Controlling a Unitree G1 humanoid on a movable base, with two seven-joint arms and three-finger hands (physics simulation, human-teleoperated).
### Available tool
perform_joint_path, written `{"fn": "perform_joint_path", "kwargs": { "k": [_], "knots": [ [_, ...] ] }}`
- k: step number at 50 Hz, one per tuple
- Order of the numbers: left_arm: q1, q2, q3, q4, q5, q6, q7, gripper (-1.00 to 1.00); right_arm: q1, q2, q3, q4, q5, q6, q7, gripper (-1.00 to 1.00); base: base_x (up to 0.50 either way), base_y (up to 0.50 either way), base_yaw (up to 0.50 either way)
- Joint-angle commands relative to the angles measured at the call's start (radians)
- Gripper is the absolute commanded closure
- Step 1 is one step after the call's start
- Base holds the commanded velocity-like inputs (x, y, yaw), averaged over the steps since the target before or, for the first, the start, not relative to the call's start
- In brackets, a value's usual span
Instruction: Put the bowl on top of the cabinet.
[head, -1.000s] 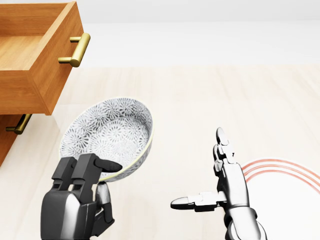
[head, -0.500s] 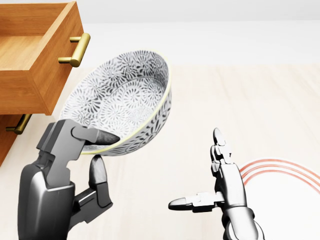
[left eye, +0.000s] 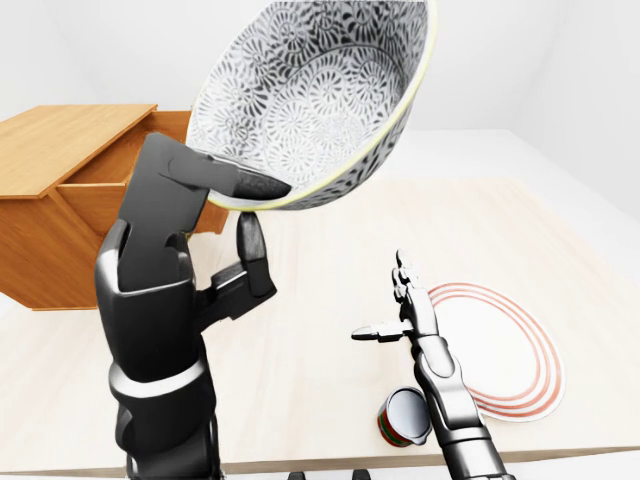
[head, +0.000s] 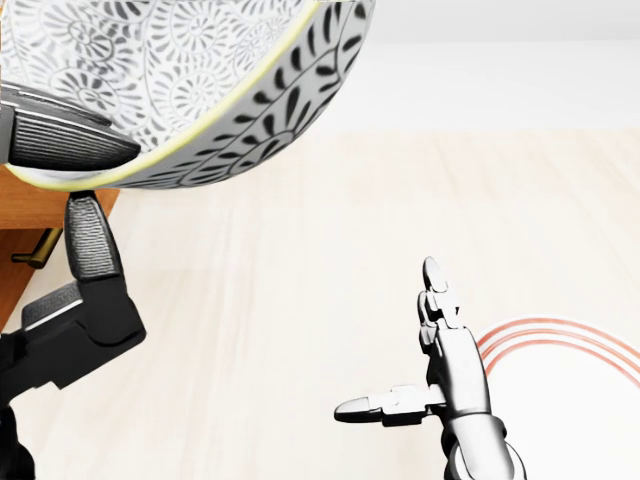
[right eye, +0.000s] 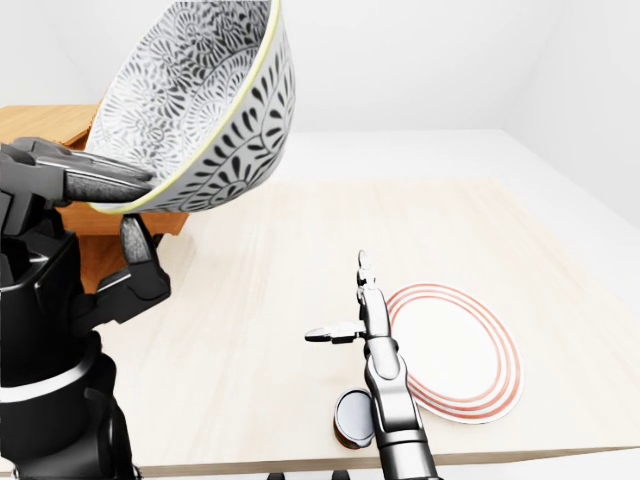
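A grey floral-patterned bowl (left eye: 310, 95) with a pale yellow rim is held high and tilted, above the tabletop. My left hand (left eye: 252, 203) is shut on its lower rim, fingers inside and thumb beneath. In the head view the bowl (head: 190, 80) fills the top left and hides most of the cabinet. The wooden cabinet (left eye: 60, 140) stands at the left of the left-eye view, its flat top bare and a drawer pulled out behind my left arm. My right hand (left eye: 385, 300) hovers open over the table, holding nothing.
A white plate with red rings (left eye: 505, 350) lies on the light wooden table (left eye: 320, 290) to the right of my right hand. A small red and green can (left eye: 405, 415) stands near the table's bottom edge, by my right forearm. A brass drawer handle (head: 35, 250) shows low on the cabinet.
My left hand has lifted the bowl well up and toward the head view's top left, where it now covers the open drawer. The right hand has hardly moved.
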Motion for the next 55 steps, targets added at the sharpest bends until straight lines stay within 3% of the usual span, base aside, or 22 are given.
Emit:
{"fn": "perform_joint_path", "kwargs": {
  "k": [1, 5, 6, 8, 10, 13, 19, 22, 30, 39, 42, 55],
  "knots": [
    [-0.208, 0.068, 0.137, -0.023, -0.098, 0.031, -0.025, 0.96, 0.002, 0.001, 0.003, -0.003, 0.0, 0.001, 0.003, -1.0, 0.0, 0.0, 0.0],
    [-0.255, 0.116, 0.18, 0.018, -0.129, 0.052, -0.001, 0.96, 0.001, 0.0, 0.001, -0.004, 0.001, 0.002, 0.004, -1.0, 0.0, 0.0, 0.0],
    [-0.282, 0.131, 0.197, 0.031, -0.138, 0.077, 0.005, 0.96, -0.005, 0.001, 0.001, 0.01, 0.001, -0.004, 0.004, -1.0, 0.0, 0.0, 0.0],
    [-0.298, 0.153, 0.21, 0.041, -0.148, 0.084, 0.018, 0.96, -0.008, 0.002, 0.003, 0.018, -0.002, -0.008, 0.003, -1.0, 0.0, 0.0, 0.0],
    [-0.338, 0.186, 0.244, 0.072, -0.178, 0.112, 0.031, 0.96, -0.007, 0.001, 0.002, 0.013, 0.0, -0.003, 0.004, -1.0, 0.0, 0.0, 0.0],
    [-0.38, 0.235, 0.275, 0.141, -0.206, 0.115, 0.06, 0.96, -0.009, 0.002, 0.003, 0.017, -0.001, -0.003, 0.004, -1.0, 0.0, 0.0, 0.0],
    [-0.419, 0.31, 0.311, 0.261, -0.224, 0.078, 0.119, 0.96, -0.009, 0.001, 0.001, 0.018, 0.0, -0.004, 0.005, -1.0, 0.0, 0.0, 0.0],
    [-0.459, 0.357, 0.336, 0.344, -0.247, 0.076, 0.149, 0.96, -0.011, 0.0, 0.0, 0.026, 0.002, -0.01, 0.007, -1.0, 0.0, 0.0, 0.0],
    [-0.529, 0.445, 0.356, 0.573, -0.263, -0.002, 0.233, 0.96, -0.014, 0.001, 0.001, 0.033, 0.0, -0.011, 0.007, -1.0, 0.0, 0.0, 0.0],
    [-0.61, 0.535, 0.372, 0.765, -0.253, -0.002, 0.31, 0.96, -0.016, 0.0, 0.0, 0.035, 0.003, -0.011, 0.009, -1.0, 0.0, 0.0, 0.0],
    [-0.646, 0.586, 0.383, 0.918, -0.253, -0.002, 0.353, 0.96, -0.014, -0.001, -0.002, 0.03, 0.005, -0.009, 0.011, -1.0, 0.0, 0.0, 0.0],
    [-0.778, 0.686, 0.342, 1.373, -0.174, -0.002, 0.522, 0.97, -0.017, 0.0, 0.0, 0.032, 0.003, -0.007, 0.01, -1.0, 0.0, 0.0, 0.0]
  ]
}}
